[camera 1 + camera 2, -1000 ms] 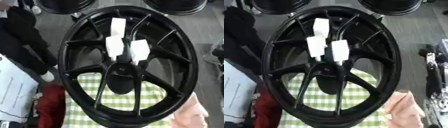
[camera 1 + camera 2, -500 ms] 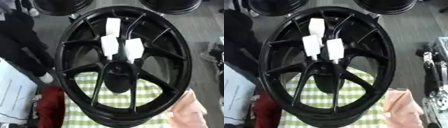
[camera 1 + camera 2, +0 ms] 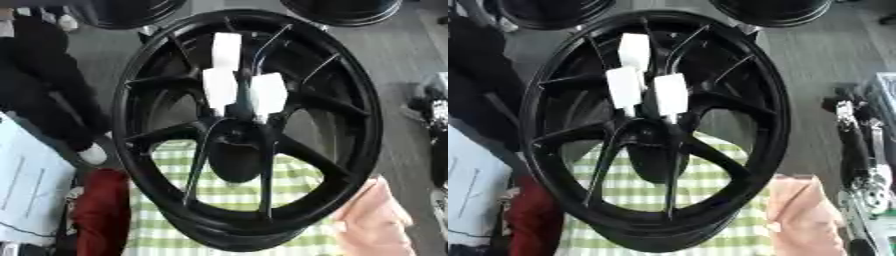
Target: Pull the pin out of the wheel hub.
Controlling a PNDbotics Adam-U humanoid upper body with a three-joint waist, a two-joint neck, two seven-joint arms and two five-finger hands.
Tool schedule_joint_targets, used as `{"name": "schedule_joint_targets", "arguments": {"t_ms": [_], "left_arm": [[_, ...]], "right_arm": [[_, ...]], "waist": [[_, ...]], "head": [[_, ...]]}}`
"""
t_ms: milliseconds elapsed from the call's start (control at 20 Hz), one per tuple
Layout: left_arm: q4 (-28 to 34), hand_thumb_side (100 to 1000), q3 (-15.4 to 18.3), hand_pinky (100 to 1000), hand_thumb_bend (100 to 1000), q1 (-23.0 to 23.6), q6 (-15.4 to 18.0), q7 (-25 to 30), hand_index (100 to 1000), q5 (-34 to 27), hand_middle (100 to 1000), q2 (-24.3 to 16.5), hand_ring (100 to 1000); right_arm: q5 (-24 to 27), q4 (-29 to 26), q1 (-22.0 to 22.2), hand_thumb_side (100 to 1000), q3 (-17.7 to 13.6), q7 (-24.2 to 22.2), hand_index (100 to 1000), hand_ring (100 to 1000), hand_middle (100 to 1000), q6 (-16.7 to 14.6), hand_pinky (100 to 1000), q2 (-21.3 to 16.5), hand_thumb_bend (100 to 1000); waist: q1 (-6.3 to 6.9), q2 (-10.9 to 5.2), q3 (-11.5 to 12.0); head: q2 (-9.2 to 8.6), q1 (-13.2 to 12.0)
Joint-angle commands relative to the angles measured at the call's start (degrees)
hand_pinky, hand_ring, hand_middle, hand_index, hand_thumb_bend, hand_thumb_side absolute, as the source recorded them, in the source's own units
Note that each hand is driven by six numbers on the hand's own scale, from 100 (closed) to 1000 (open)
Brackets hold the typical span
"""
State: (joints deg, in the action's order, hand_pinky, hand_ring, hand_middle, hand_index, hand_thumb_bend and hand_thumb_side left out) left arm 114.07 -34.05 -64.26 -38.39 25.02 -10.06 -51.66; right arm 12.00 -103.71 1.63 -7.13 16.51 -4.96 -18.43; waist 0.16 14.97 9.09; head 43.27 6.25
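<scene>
A large black spoked wheel point(image 3: 249, 127) stands tilted on a green and white checked cloth point(image 3: 229, 190), filling most of both views. Its dark hub point(image 3: 234, 145) sits just below the middle. Three white oblong pieces rest against the spokes above the hub: one high point(image 3: 227, 50), one at lower left point(image 3: 219, 86), one at lower right point(image 3: 268, 93). The two lower pieces end close to the hub. I cannot make out a pin apart from these white pieces. Neither of my hands shows in either view.
Two more black wheels point(image 3: 131, 10) point(image 3: 341, 10) lie at the far edge. Dark clothing of a person point(image 3: 44, 90) is at the left, above a white sheet point(image 3: 31, 190). A red cloth point(image 3: 101, 215) and a pink cloth point(image 3: 372, 220) flank the wheel's base. Metal gear point(image 3: 868, 145) stands at the right.
The whole picture has drifted slightly, so the camera moved. The white pieces keep their places on the wheel.
</scene>
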Motion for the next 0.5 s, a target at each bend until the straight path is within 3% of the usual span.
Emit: {"name": "schedule_joint_targets", "arguments": {"t_ms": [50, 250, 500], "left_arm": [[0.4, 854, -1.5, 657, 148, -3.4, -3.0, 0.5, 841, 1.1, 898, 2.0, 857], [-4.8, 851, -3.3, 671, 185, -5.2, -3.8, 2.3, 847, 4.0, 891, 4.9, 844], [-15.7, 844, -4.7, 689, 246, -7.0, 0.4, 11.8, 850, 9.0, 808, 9.7, 785]], "right_arm": [[-0.3, -0.5, 0.0, 660, -0.1, 0.1, 792, 783, 651, 0.2, 1000, -1.4, 100], [-0.2, -0.2, -0.1, 663, 0.1, 0.0, 792, 782, 650, 0.3, 1000, -1.3, 100], [0.1, -0.1, -0.3, 661, 0.3, -0.1, 792, 781, 649, 0.3, 1000, -1.4, 100]], "waist": [[0.04, -1.61, 0.2], [0.12, -1.66, 0.2], [0.15, -1.91, -0.2]], "head": [[0.41, 0.1], [0.67, -0.1], [0.84, -0.5]]}}
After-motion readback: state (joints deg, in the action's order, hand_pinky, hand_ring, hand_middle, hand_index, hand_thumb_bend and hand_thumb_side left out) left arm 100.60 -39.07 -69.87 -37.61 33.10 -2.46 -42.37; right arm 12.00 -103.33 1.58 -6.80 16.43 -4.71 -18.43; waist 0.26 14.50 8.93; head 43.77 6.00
